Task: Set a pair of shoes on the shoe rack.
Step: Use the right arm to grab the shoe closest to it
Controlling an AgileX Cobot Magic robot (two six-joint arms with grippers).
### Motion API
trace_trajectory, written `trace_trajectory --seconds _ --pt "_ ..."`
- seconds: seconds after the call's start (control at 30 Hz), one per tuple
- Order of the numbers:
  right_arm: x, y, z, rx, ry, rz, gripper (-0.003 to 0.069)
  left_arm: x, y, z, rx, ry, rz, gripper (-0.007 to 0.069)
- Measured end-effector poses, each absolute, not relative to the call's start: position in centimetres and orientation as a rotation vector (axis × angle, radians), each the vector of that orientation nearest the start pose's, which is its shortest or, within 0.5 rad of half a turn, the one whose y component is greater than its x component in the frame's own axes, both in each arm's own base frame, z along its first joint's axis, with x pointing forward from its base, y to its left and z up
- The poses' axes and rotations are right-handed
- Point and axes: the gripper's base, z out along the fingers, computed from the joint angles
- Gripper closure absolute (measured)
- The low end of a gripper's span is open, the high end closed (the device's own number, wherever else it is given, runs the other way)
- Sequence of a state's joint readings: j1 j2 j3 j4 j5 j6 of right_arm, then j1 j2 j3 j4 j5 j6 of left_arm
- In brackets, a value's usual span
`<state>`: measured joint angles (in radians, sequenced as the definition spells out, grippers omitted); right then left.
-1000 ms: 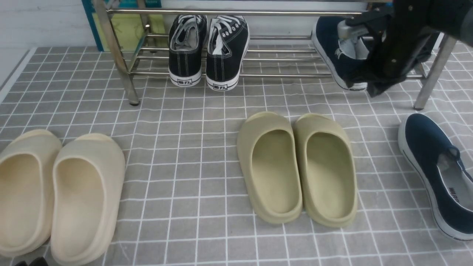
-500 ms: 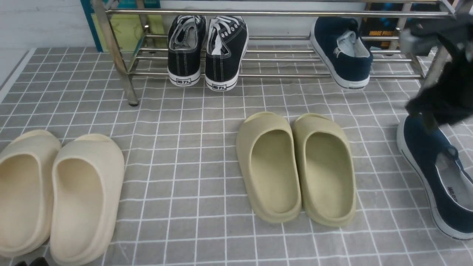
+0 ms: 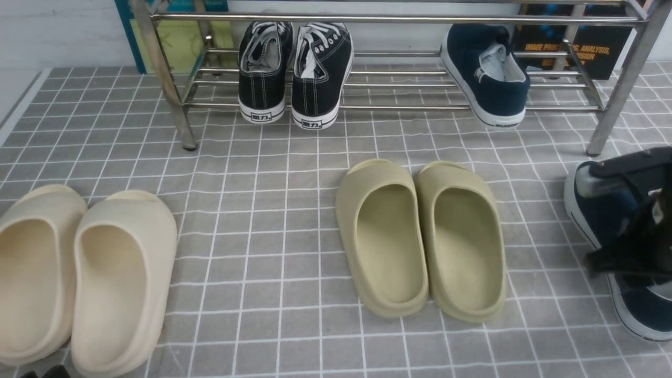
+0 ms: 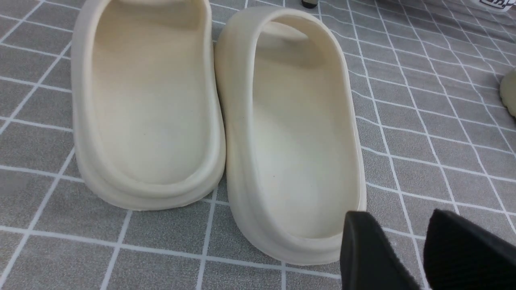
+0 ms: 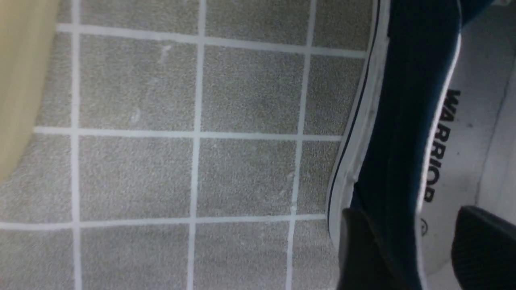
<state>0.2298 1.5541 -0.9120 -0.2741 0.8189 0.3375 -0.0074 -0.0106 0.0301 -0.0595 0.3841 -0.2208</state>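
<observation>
A grey cloth with a white grid [image 3: 273, 220] covers the floor. A low rack of shiny steel tubes [image 3: 367, 18] stands across its far side. On the rack's lower bars, left of middle, sit black canvas lace-up sneakers with white stitching [image 3: 262, 73], side by side with heels toward the camera. Olive foam slides [image 3: 383, 236] lie touching each other in the middle of the cloth. Cream foam slides [image 3: 123, 278] lie touching each other at the near left. The rack's right leg [image 3: 619, 84] stands just beyond the toe of the shoe on the cloth, and the olive slides lie near that shoe's left.

The count is one rack and eight shoes: two black sneakers, two olive slides, two cream slides and two navy slip-ons.

One navy-blue canvas slip-on shoe with a white rubber sole [image 3: 488, 79] rests on the rack's lower bars toward the right, heel toward the camera. The second navy slip-on [image 3: 604, 215] lies on the cloth at the right edge, toe toward the rack. The right gripper [image 5: 409, 213] hangs over this shoe with its jaws wide. They straddle the shoe's side wall without clamping it. One black finger is outside by the white sole, and the other is inside over the pale grey insole.

The left gripper [image 4: 397, 219] hovers at the heel end of the cream slides, well apart from both navy shoes. Its jaws are parted with nothing between them.
</observation>
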Motion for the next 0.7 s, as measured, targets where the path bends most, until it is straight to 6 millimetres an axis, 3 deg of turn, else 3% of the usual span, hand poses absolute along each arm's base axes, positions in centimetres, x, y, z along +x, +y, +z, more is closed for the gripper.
trace_trajectory --seconds 0.13,0.23,0.27,0.3,0.4,0.47,0.57,0.7 --pt "27.8 4.7 19.3 -0.096 2.896 -0.226 0.0324 5.2 -0.2 16.9 -0.238 1.877 -0.215 0.0387" --pt "28.2 4.8 18.4 -0.109 2.908 -0.234 0.0378 5.2 -0.2 16.9 -0.238 1.877 -0.215 0.0386" --pt "28.2 4.7 18.3 -0.117 2.910 -0.244 0.0438 5.2 -0.2 16.9 -0.238 1.877 -0.215 0.0386" --pt "28.2 4.7 18.3 -0.117 2.910 -0.244 0.0438 5.2 -0.2 16.9 -0.238 1.877 -0.215 0.0386" --pt "28.3 4.6 18.3 -0.132 2.907 -0.264 0.0592 5.2 -0.2 16.9 -0.238 1.877 -0.215 0.0386" --pt "28.2 4.6 18.4 -0.133 2.909 -0.268 0.0623 5.2 -0.2 16.9 -0.238 1.877 -0.215 0.0386" --pt "28.0 4.5 18.9 -0.129 2.905 -0.273 0.0625 5.2 -0.2 16.9 -0.238 1.877 -0.215 0.0386" --pt "26.6 4.5 21.7 -0.124 2.901 -0.216 0.0625 5.2 -0.2 16.9 -0.238 1.877 -0.215 0.0386"
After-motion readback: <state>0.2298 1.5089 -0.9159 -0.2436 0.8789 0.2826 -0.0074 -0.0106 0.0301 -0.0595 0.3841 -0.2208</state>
